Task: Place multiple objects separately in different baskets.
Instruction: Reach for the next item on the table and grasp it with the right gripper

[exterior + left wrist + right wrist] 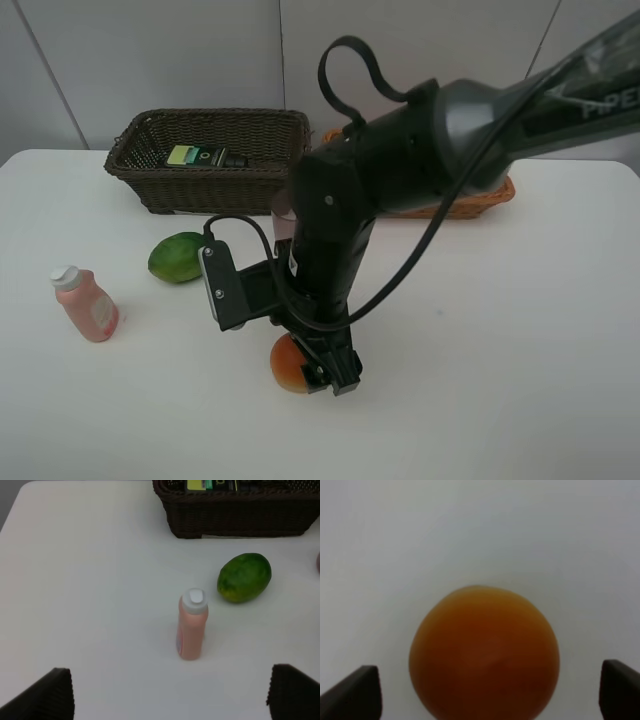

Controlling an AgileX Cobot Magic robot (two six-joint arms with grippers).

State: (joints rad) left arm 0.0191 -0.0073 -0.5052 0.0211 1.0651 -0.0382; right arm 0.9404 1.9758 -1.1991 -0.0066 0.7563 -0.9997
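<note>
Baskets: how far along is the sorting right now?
Done: the green-labelled bottle lies in the dark basket. In hand: the right gripper, jaws open, straddles the orange fruit, not yet gripped. Remaining: green fruit, pink bottle and a partly hidden pink object on the table; the orange basket is mostly hidden.

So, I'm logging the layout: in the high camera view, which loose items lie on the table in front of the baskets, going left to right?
pink bottle → green fruit → orange fruit, with a partly hidden pink object farther back
</note>
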